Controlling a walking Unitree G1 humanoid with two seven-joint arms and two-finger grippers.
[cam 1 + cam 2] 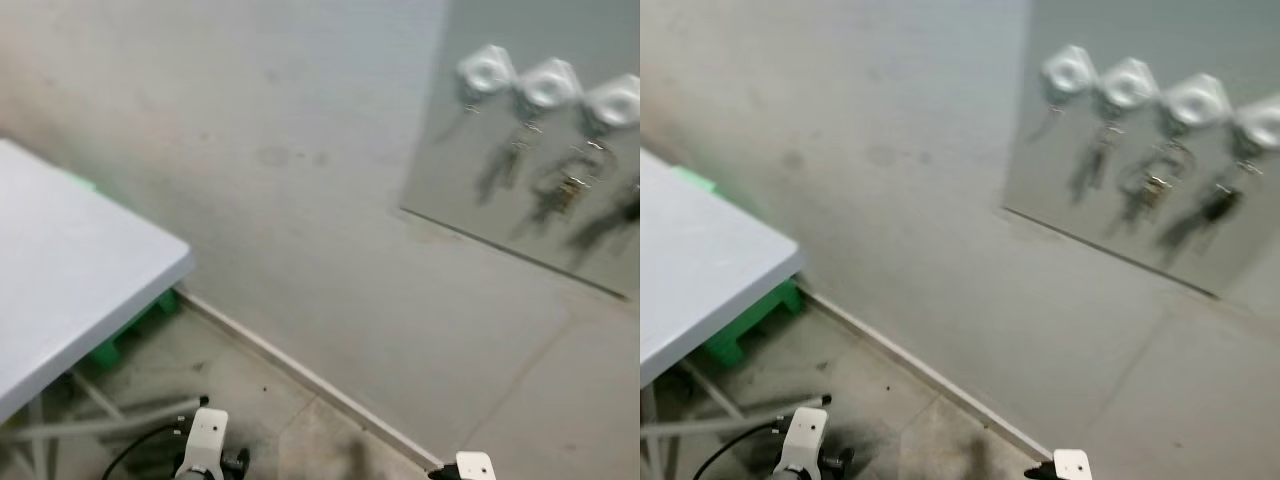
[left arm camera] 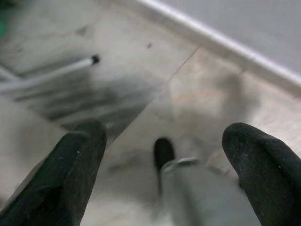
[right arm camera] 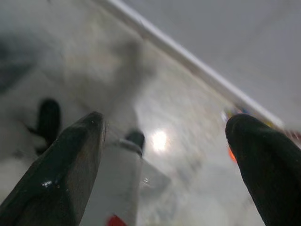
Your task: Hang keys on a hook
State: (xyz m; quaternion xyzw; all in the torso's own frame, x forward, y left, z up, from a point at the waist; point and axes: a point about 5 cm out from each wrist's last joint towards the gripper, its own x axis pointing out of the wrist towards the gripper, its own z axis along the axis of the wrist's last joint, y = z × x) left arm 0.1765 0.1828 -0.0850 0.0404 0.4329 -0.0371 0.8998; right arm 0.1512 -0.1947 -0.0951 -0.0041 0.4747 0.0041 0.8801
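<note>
A grey panel [image 1: 1140, 230] on the wall at upper right carries a row of white hooks [image 1: 1128, 85]. Bunches of keys [image 1: 1155, 185] hang from several of them, blurred. My left gripper [image 2: 178, 136] hangs low over the tiled floor, open, with nothing between its black fingers [image 2: 77, 155]. My right gripper [image 3: 164, 127] is also low above the floor, open and empty. The white wrist housings of both arms show at the bottom of the head views, left [image 1: 205, 440] and right [image 1: 475, 465], far below the panel.
A white table [image 1: 70, 260] juts in from the left, with a green crate [image 1: 745, 320] and metal table legs [image 1: 110, 425] beneath it. A pale skirting strip [image 1: 300, 375] runs along the foot of the wall. The floor is grey tile.
</note>
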